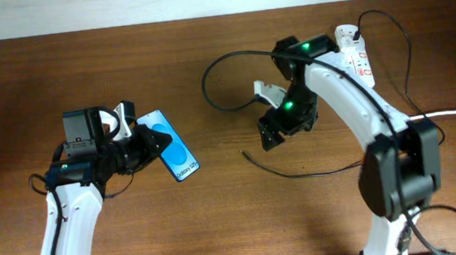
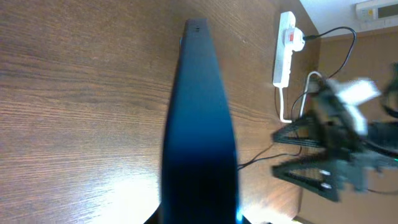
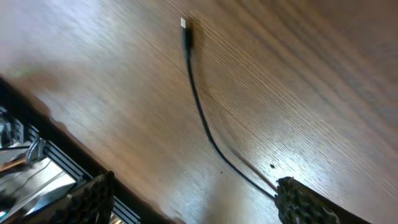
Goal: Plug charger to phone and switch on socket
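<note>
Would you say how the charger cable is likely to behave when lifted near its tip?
The charger is thin and lies in loose curves, so it is probably floppy and light. Its connector tip would likely droop or swing.

In the left wrist view we get the phone (image 2: pixel 199 124) only as a blurred blue slab, its end farthest from the socket (image 2: pixel 283 62) cut off at the bottom edge. The right arm (image 2: pixel 342 143) near the socket is smeared too. The charger (image 3: pixel 202 118) vanishes behind the right tool (image 3: pixel 193 186), itself mostly cropped away.
</note>
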`<state>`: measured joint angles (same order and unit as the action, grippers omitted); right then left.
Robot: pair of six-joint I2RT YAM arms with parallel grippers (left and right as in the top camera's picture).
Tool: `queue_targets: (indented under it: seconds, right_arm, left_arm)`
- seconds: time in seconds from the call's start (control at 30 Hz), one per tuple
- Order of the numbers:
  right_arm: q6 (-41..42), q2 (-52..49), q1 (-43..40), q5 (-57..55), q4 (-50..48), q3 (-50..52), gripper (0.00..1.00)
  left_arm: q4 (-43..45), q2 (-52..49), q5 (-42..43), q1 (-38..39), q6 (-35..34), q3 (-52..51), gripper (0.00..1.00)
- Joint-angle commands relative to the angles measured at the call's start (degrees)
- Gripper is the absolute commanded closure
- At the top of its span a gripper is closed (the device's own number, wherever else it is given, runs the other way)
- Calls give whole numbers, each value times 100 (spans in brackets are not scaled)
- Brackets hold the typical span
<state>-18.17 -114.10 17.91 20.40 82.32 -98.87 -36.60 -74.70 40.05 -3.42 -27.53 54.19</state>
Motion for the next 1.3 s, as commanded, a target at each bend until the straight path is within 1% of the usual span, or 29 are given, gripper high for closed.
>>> queue_targets:
  seconds: [0.0,0.07,0.13,0.17,0.23,0.3,0.33,0.4,0.47,0.63,0.67,0.7,0.73,0.77,0.83,0.9,1.0,1.03,1.1,1.17,1.2,1.27]
  right_arm:
    - [-13,223,173,-28,-420,-15,2]
    - [-13,168,214,81,-785,245,2]
    - [85,70,251,79,-944,468,1]
    - [208,48,271,79,-1029,546,7]
    - [262,37,317,74,-1224,697,24]
    - [267,37,474,-13,-1462,946,32]
    - [267,37,566,-92,-1547,1051,32]
    - [321,37,800,-612,-1814,1314,32]
    - [964,37,1060,-1847,-2376,1740,32]
    - [1012,37,1320,-1921,-3084,2308,32]
    - [1010,35,1322,-1919,-3178,2350,35]
    - [1012,35,1320,-1917,-3285,2393,42]
    - [1010,35,1322,-1908,-3366,2433,51]
    - [1008,35,1322,-1840,-3397,2455,54]
    - [944,35,1327,-1591,-3392,2463,53]
    - [944,35,1327,-1473,-3351,2463,52]
    - [944,37,1327,-1462,-3213,2461,48]
    - [944,37,1327,-1482,-3200,2439,38]
    - [946,39,1320,-1508,-3093,2243,33]
    - [944,39,1320,-1508,-2809,1882,34]
    - [946,39,1333,-1488,-2721,1718,37]
    - [946,37,1392,-1390,-2767,1694,42]
  left_arm:
    - [-203,2,68,-315,22,175,90]
    - [-297,2,70,-542,39,175,89]
    - [-330,2,92,-627,39,175,88]
    - [-330,2,87,-627,39,175,88]
    - [-330,2,87,-623,39,175,88]
    - [-330,2,87,-623,37,175,89]
    - [-332,2,90,-623,37,175,88]
    - [-337,2,87,-623,37,175,89]
    - [-339,2,87,-623,37,175,90]
    - [-356,2,48,-660,109,175,90]
    - [-358,2,44,-686,190,175,90]
    - [-365,2,42,-715,243,175,90]
    - [-387,2,15,-765,297,175,90]
    - [-442,2,-94,-813,299,175,89]
    - [-542,2,-317,-881,315,175,88]
    - [-575,2,-343,-914,367,175,88]
    - [-619,2,-345,-914,407,175,87]
    - [-616,2,-343,-911,407,175,88]
    - [-616,2,-343,-911,409,175,87]
    - [-616,2,-343,-911,407,175,87]
    - [-616,2,-343,-911,407,175,88]
    - [-619,2,-341,-911,407,175,88]
